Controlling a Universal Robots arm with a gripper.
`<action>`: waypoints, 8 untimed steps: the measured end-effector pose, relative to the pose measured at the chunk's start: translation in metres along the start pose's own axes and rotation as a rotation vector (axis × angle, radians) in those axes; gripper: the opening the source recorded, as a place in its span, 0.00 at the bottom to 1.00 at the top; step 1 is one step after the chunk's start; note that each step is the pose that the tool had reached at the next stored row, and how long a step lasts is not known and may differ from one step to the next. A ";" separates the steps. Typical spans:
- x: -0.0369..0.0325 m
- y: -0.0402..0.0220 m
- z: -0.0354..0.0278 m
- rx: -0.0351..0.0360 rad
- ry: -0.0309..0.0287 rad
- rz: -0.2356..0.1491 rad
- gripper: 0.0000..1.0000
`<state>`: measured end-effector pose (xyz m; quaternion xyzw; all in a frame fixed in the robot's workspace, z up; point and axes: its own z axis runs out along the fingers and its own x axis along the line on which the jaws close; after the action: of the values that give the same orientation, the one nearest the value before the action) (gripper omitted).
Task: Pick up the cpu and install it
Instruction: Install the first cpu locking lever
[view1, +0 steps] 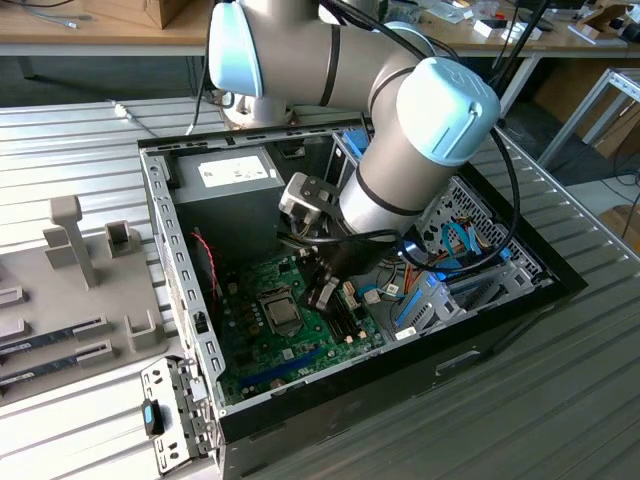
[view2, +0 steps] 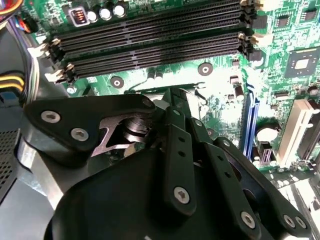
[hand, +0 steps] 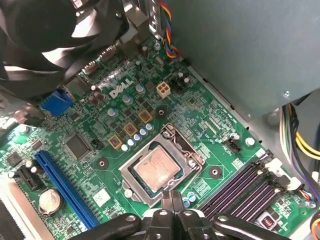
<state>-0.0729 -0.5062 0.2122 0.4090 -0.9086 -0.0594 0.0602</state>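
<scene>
The cpu (hand: 157, 170), a silvery square chip, lies flat in the metal-framed socket on the green motherboard (hand: 100, 165) inside the open computer case. In the exterior view the cpu (view1: 283, 312) sits at the middle of the board. My gripper (hand: 173, 196) hangs low over the board, its two black fingertips pressed together just beside the socket's edge, with nothing between them. Seen from outside, the gripper (view1: 324, 292) is to the exterior view's right of the socket, and the arm reaches down into the case from the back.
A grey power-supply box (view1: 235, 180) fills the case's back corner. Black memory slots (view2: 150, 40) run beside the socket. Blue cables and a drive cage (view1: 455, 255) crowd the exterior view's right. A black fan (hand: 45, 30) stands near the board. A grey holder (view1: 70, 300) lies outside.
</scene>
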 end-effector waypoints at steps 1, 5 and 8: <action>-0.0001 -0.0002 0.0011 0.0012 0.0013 0.000 0.11; -0.0003 -0.0007 0.0046 0.0059 0.0066 0.002 0.11; -0.0003 -0.0009 0.0054 0.0067 0.0075 0.002 0.11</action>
<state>-0.0729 -0.5062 0.2066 0.4085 -0.9090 -0.0548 0.0623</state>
